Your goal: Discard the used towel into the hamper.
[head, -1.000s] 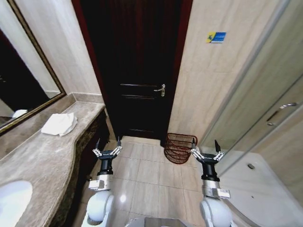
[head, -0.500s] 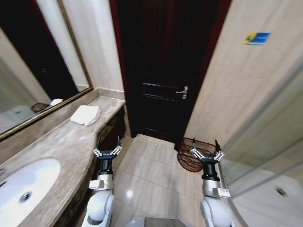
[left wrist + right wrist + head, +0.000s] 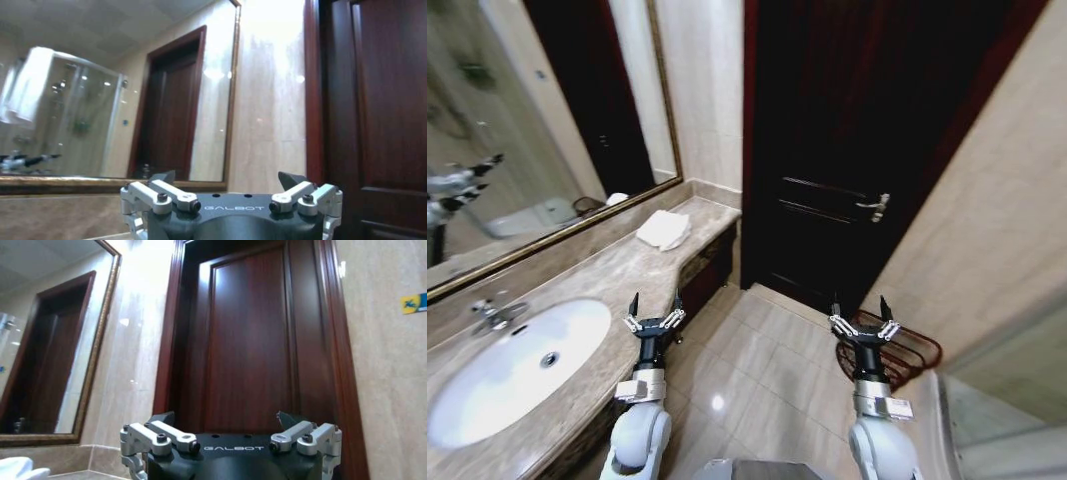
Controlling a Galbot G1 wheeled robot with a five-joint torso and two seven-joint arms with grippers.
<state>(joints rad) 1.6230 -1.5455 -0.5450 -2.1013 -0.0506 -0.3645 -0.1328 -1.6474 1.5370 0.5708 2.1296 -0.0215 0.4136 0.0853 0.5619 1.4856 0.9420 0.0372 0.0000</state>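
Note:
A folded white towel [image 3: 663, 230] lies on the marble counter [image 3: 607, 275] near its far end, below the mirror. The dark red-brown wire hamper [image 3: 912, 352] stands on the tiled floor by the wall, right of the door, partly behind my right arm. My left gripper [image 3: 654, 310] is held about level and open beside the counter's front edge, well short of the towel. My right gripper [image 3: 860, 316] is about level and open too, just in front of the hamper. Both hold nothing. A corner of the towel [image 3: 17, 472] shows in the right wrist view.
A white oval sink [image 3: 512, 365] with a chrome tap [image 3: 495, 315] is set in the counter at my left. A dark wooden door [image 3: 867, 150] with a metal handle [image 3: 874, 206] stands shut ahead. A framed mirror [image 3: 537, 140] lines the left wall. Tiled floor [image 3: 767, 370] lies between counter and hamper.
The whole head view has swung left: sink and mirror have come further into sight, and door and hamper have shifted right. Both arms keep the same raised pose with open grippers.

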